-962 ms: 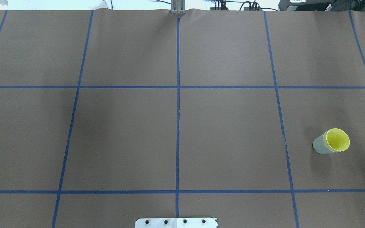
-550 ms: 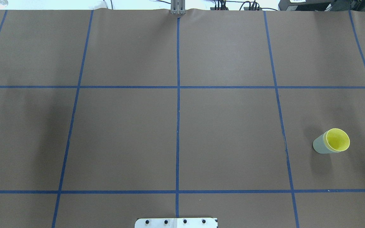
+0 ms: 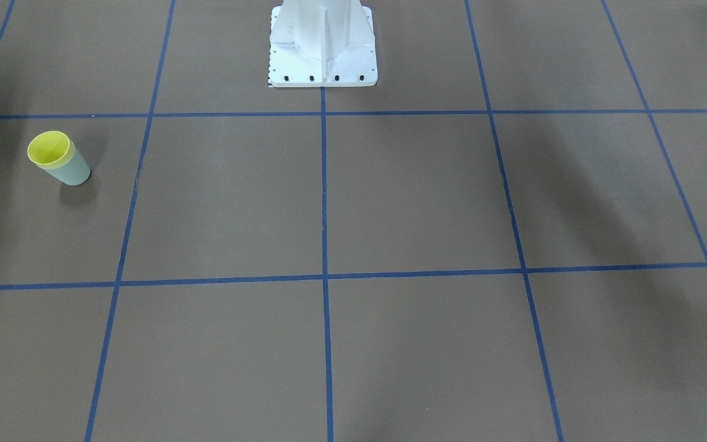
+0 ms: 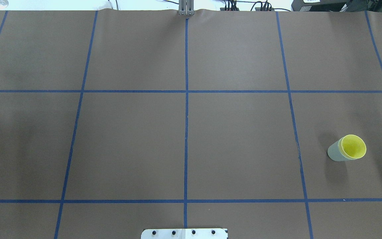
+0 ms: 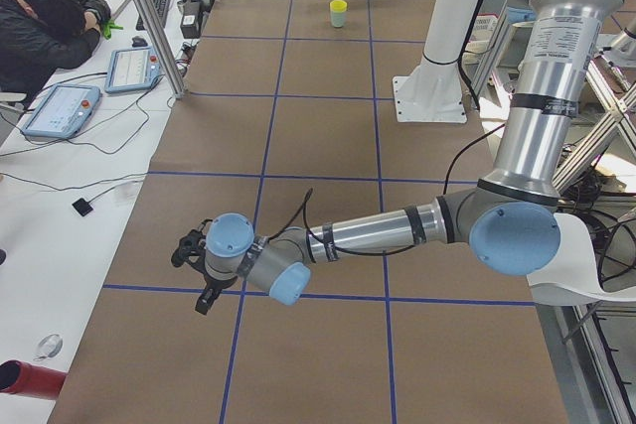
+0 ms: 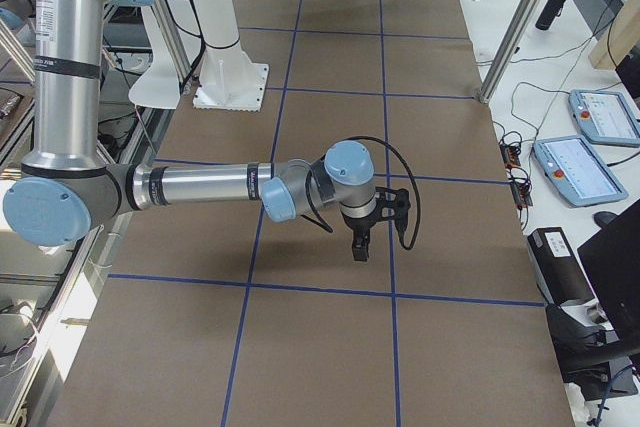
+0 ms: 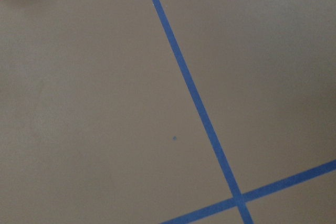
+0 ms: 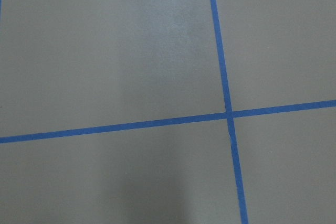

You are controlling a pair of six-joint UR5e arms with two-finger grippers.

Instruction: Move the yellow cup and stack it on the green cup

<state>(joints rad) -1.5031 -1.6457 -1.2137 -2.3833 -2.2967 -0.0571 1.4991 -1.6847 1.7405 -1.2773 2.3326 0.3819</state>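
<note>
The yellow cup [image 4: 353, 146] sits nested inside the green cup [image 4: 334, 154], upright on the table's right side in the overhead view. The pair also shows at the left of the front-facing view, with the yellow cup [image 3: 50, 149] in the green cup [image 3: 73, 172], and far off in the exterior left view [image 5: 339, 13]. Both grippers are far from the cups. My left gripper [image 5: 199, 283] hangs over the table's left end. My right gripper [image 6: 360, 247] hangs over the right end. Both are open. Both wrist views show mostly bare table and tape.
Blue tape lines [image 4: 186, 132] divide the brown table into squares. The white robot base [image 3: 323, 49] stands at the middle of my edge. An operator [image 5: 45, 17] sits at a side bench with tablets [image 5: 60, 111] beyond the far edge.
A faint shadow on the table's left side has slid further left in the overhead view. The nested cups have not moved.
</note>
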